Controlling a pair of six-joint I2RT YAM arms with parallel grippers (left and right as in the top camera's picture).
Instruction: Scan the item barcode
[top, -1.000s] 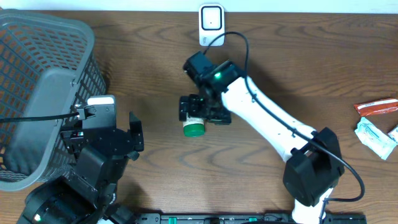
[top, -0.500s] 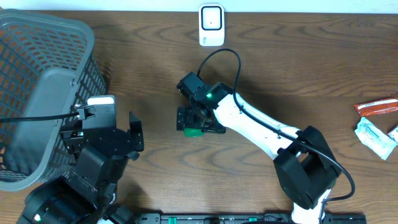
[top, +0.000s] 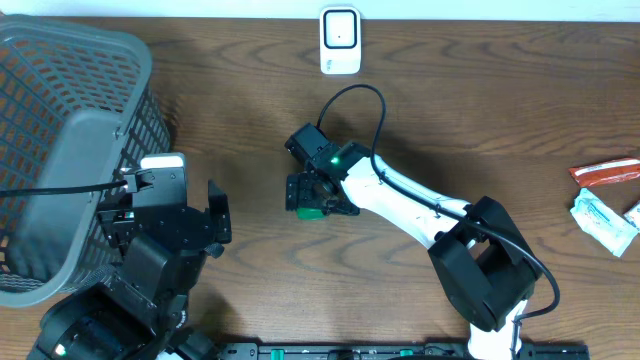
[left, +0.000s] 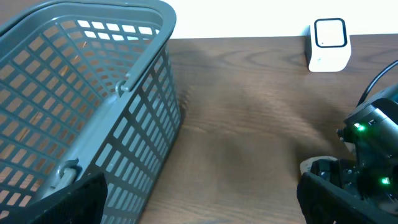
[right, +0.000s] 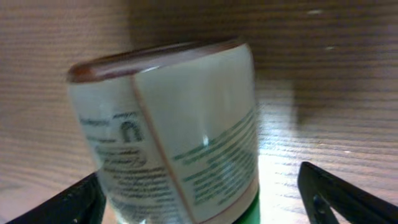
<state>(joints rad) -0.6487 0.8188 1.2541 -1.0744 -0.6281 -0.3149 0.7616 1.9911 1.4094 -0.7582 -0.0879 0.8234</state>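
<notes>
While nothing has been scanned yet, as far as I can judge, the right gripper (top: 312, 198) is down over the bottle (top: 311, 210) mid-table, jaws wide and straddling it. The right wrist view shows a gap between the body and the finger on the frame's right, so it's not gripped; contact on the other side is too close to call. The bottle looks to lie on its side on the table (top: 480, 100), green cap toward the robot's side, well short of the scanner (top: 340, 40) at the far edge. Left to do, by my estimate: close on it, lift, carry to the scanner and turn the barcode to the scanner's face. No barcode shows in any view; the wrist shot only gives blurred green print. The left gripper (top: 215, 212) sits beside the basket (top: 60, 150), spread wide, holding nothing. Materials: the bottle is a short rigid cylinder with a glossy cream wrap label that has a visible seam, a brownish rim at one end and a smooth green cap, so it's likely slippery and prone to roll. The scanner is a small white rounded plastic block with a dark-outlined window. The basket is grey plastic lattice with a hinged handle. The tabletop is dark wood grain, matte. A red packet (top: 605, 172) and a white crinkly pouch (top: 600, 218) lie at the right edge.
</notes>
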